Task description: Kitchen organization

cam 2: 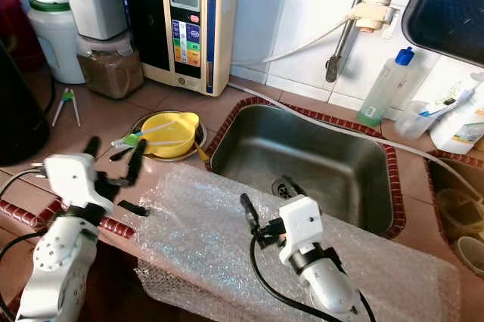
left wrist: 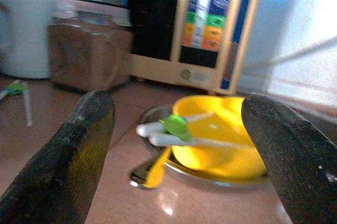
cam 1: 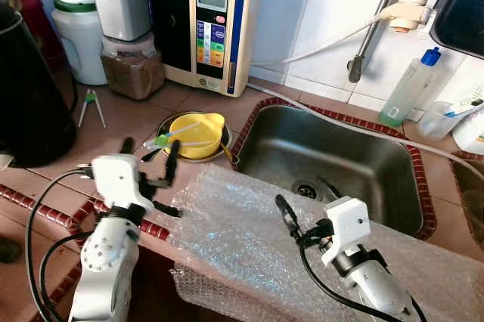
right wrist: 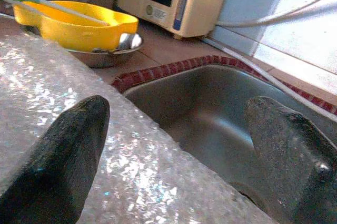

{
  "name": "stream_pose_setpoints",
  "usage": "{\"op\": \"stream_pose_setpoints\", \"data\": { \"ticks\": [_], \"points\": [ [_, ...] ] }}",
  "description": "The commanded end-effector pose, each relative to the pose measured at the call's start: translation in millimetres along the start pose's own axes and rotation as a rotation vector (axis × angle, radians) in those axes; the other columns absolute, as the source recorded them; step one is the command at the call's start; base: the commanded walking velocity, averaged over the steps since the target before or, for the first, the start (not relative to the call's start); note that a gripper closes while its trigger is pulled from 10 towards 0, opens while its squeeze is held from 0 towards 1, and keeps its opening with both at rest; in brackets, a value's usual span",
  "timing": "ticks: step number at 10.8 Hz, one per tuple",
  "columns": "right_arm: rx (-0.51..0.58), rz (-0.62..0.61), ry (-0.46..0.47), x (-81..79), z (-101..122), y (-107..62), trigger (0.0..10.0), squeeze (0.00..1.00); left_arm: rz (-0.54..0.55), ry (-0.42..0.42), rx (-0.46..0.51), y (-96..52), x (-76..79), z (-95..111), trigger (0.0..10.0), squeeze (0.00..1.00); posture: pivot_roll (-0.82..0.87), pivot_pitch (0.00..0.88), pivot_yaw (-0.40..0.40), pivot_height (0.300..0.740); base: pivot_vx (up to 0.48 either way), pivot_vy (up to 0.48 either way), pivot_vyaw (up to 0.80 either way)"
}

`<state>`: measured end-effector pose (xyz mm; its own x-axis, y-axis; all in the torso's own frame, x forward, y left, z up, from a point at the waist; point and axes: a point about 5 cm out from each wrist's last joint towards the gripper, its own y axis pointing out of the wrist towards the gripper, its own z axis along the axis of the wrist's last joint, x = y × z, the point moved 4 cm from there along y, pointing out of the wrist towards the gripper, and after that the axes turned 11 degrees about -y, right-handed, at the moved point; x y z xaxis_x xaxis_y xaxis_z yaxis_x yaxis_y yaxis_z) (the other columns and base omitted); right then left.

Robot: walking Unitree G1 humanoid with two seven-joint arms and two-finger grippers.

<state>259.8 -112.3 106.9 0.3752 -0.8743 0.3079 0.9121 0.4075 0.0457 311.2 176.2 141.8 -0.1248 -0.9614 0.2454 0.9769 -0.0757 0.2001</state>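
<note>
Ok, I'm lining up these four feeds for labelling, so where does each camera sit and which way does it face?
Left eye view: on the head, looking down at the counter; both white arms show, left gripper near the yellow bowl, right gripper over the bubble wrap.
Right eye view: same head, same scene, with the sink.
Left wrist view: along its open fingers at the yellow bowl and water machine.
Right wrist view: along its open fingers over bubble wrap into the sink.
Both wrist views share the yellow bowl.
</note>
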Motion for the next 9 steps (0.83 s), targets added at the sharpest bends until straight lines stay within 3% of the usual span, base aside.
{"op": "stream_pose_setpoints", "data": {
  "ticks": [1, 6, 7, 9],
  "points": [
    [-0.003, 0.004, -0.007, 2.8, 0, 0.7, 10.0, 0.00, 0.011, -0.021, 0.005, 3.2, 0.8, 1, 10.0, 1.00, 0.07, 0.000, -0.090, 0.740, 0.000, 0.000, 0.00],
    [0.036, 0.024, 0.054, 1.8, 13, 5.4, 10.0, 0.00, 0.016, -0.121, -0.088, 26.2, 9.0, -18, 10.0, 1.00, 0.05, 0.000, -0.074, 0.740, 0.000, 0.000, 0.00],
    [0.033, 0.030, 0.050, 1.1, 12, 3.5, 10.0, 0.00, 0.044, -0.115, -0.088, 31.0, 4.2, -18, 10.0, 0.00, 0.05, 0.000, -0.070, 0.740, 0.000, 0.000, 0.00],
    [0.029, 0.044, 0.053, -1.2, 12, 1.6, 10.0, 0.00, 0.083, -0.155, -0.088, 33.8, -0.4, -19, 10.0, 0.00, 0.04, 0.000, -0.071, 0.740, 0.000, 0.000, 0.00]
  ]
}}
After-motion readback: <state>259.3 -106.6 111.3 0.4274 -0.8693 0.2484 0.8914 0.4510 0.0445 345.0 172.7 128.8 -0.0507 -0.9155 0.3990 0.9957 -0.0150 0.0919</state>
